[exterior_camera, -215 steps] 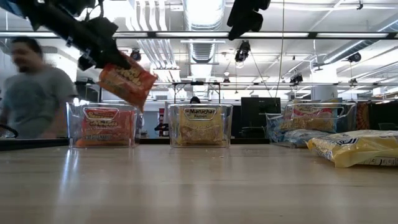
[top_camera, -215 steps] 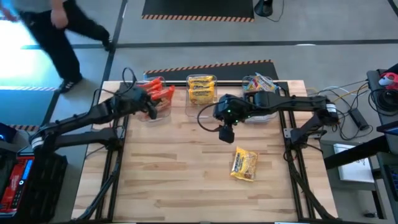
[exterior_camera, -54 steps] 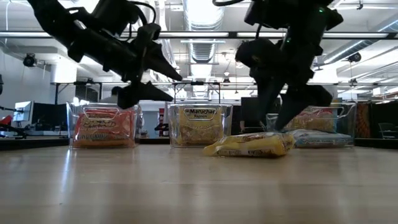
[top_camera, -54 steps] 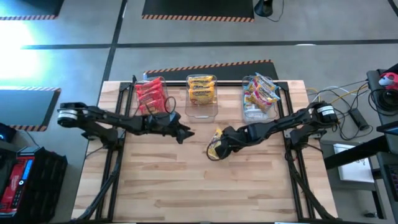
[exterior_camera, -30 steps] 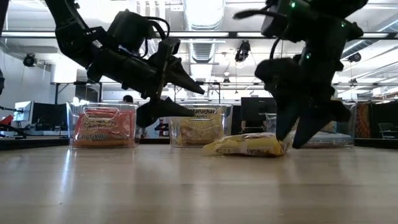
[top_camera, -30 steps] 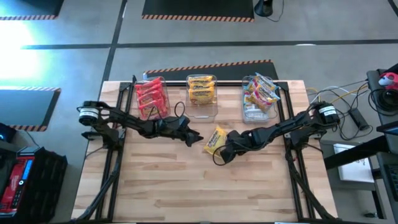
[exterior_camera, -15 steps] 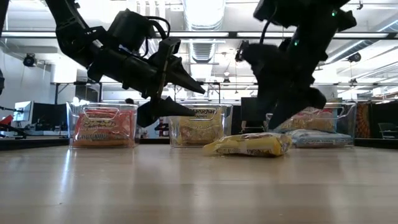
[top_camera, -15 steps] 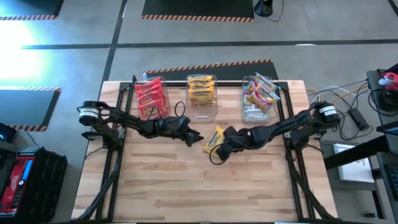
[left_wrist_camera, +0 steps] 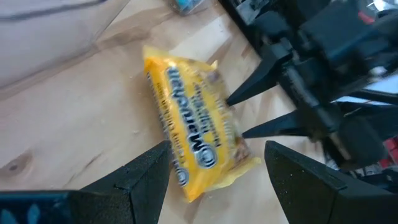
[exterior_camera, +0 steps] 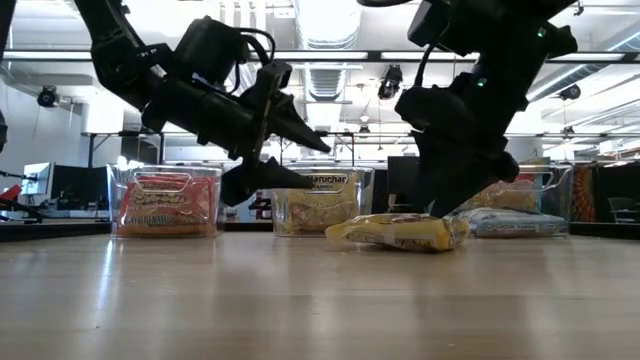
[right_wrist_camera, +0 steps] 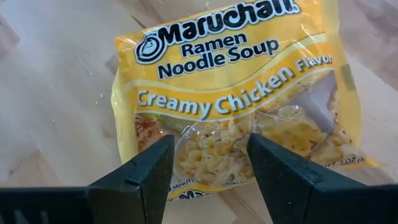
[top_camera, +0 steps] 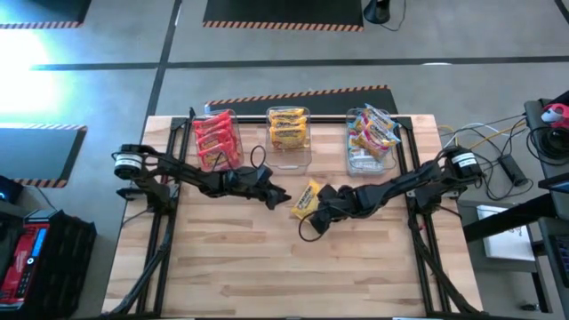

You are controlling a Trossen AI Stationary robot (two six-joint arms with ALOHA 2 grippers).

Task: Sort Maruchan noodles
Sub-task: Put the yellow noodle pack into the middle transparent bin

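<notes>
On the counter (top_camera: 267, 258), in front of the middle bin, a yellow Creamy Chicken ramen packet (top_camera: 308, 198) lies flat. The right claw (top_camera: 313, 207) stands over it, fingers apart; the left claw (top_camera: 281, 196), also spread, hovers just beside it.

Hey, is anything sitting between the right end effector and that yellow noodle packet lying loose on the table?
Nothing visible. The right end effector is open, its fingers straddling one edge of the yellow packet, which lies flat on the bare wooden table. The left end effector, also open, hovers just off the packet's other side, not in between.
</notes>
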